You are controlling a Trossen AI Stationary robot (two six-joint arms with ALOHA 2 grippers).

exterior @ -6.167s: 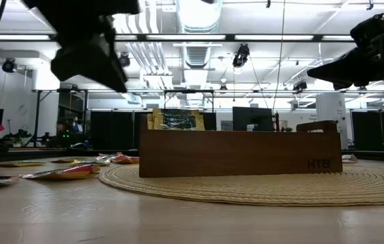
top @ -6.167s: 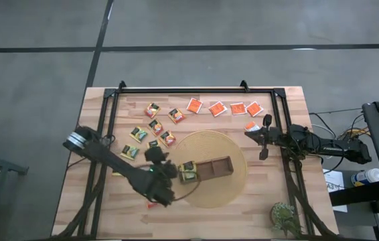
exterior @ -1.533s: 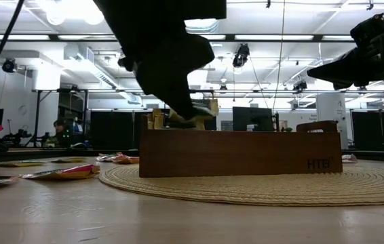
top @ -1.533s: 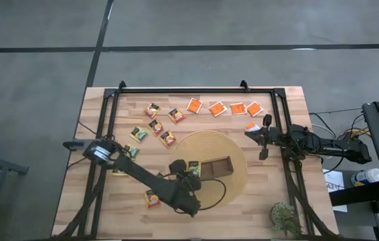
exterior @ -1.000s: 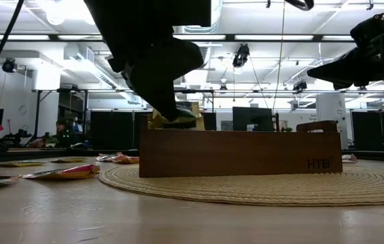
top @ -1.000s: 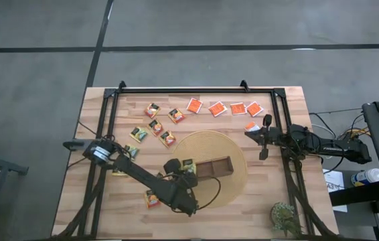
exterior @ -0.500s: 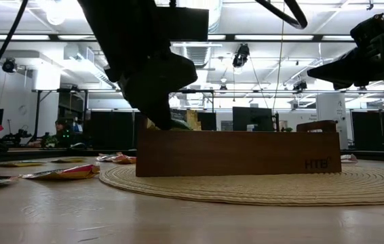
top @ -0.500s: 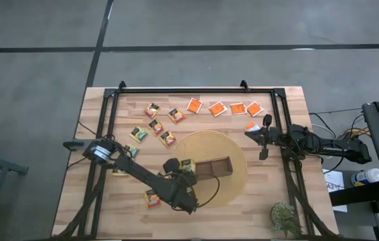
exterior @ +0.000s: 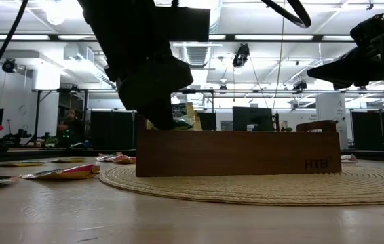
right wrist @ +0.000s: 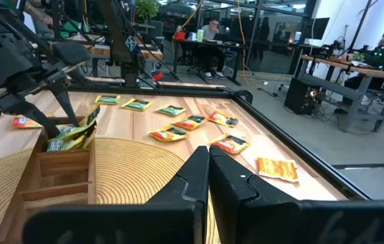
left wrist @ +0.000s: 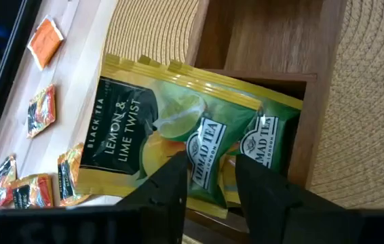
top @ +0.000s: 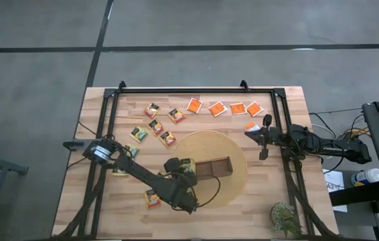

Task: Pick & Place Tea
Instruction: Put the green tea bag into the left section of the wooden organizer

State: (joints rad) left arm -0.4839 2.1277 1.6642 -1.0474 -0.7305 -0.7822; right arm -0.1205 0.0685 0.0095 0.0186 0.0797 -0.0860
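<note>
A brown wooden tray (top: 211, 167) stands on a round woven mat (top: 233, 150). Its left end compartment holds dark green-and-yellow tea sachets (left wrist: 266, 135). One of them, the top sachet (left wrist: 144, 129), slants up over the compartment's wall. My left gripper (left wrist: 209, 166) is open right at this sachet, its fingers apart over the sachet's lower edge. More tea sachets lie flat on the table: mixed ones (top: 155, 126) at far left and bright orange ones (top: 226, 108) in a far row. My right gripper (right wrist: 207, 159) waits shut, above the table's right side. My left gripper comes slanting down at the top sachet from the table's near left. One finger (left wrist: 175, 179) stands on each side of its label (left wrist: 205, 159). The fingers hide the sachet's lower edge, so I cannot tell whether they touch it.
A black frame rail (top: 196, 90) runs along the table's far and side edges. A single sachet (top: 152, 198) lies near the front left, and a small plant (top: 283, 215) stands at the front right. The tray's other compartments (left wrist: 273, 34) show bare wood.
My left gripper has sunk a little toward the green-and-yellow sachet at the tray's left end. The sachet, already let go a second ago, still stands tilted in the end compartment.
</note>
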